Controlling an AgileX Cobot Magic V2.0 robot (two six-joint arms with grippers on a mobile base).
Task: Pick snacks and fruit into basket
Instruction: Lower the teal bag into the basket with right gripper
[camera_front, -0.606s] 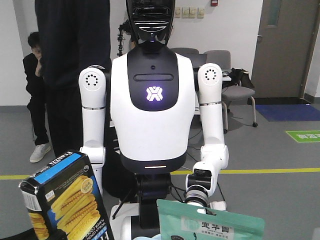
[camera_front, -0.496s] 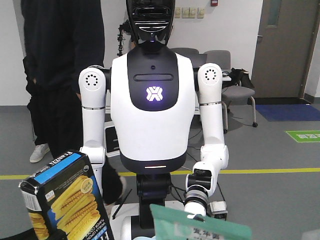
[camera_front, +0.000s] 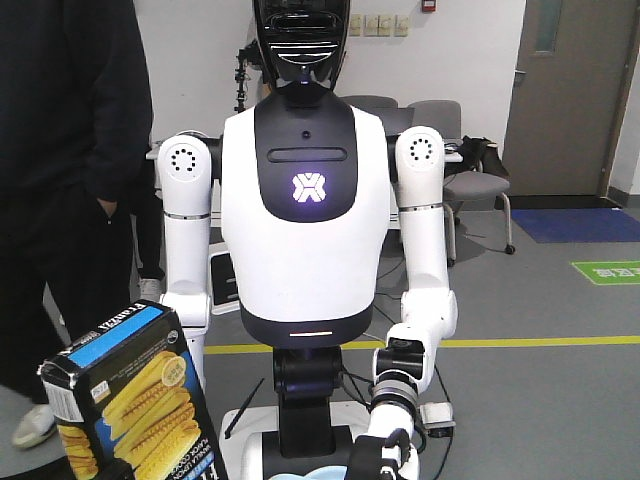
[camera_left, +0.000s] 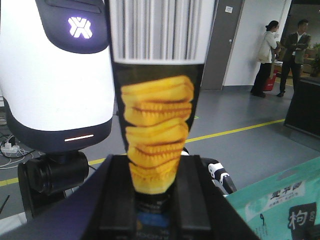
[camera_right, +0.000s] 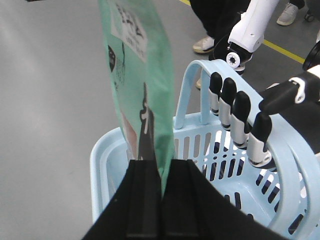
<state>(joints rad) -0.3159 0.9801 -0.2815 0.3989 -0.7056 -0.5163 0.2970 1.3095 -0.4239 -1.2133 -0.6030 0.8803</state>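
My left gripper (camera_left: 156, 165) is shut on a black-and-blue corn carton (camera_left: 157, 120); the front view shows the carton (camera_front: 130, 400) tilted at the lower left. My right gripper (camera_right: 161, 167) is shut on the edge of a teal pouch (camera_right: 142, 75), held edge-on over the near left corner of the pale blue basket (camera_right: 107, 160). The left wrist view catches the same pouch (camera_left: 280, 205) at its lower right. A white humanoid robot's hand (camera_right: 240, 120) grips the basket's handle (camera_right: 192, 85). No fruit is in view.
The humanoid robot (camera_front: 305, 220) stands straight ahead, close to both arms. A person in black (camera_front: 60, 180) stands at the left, beside it. Grey floor with a yellow line (camera_front: 540, 342) lies behind, with chairs (camera_front: 470, 185) and a door (camera_front: 565, 95) further back.
The teal pouch has dropped out of the bottom of the front view. The person in black has stepped left and nearer. The carton has not moved.
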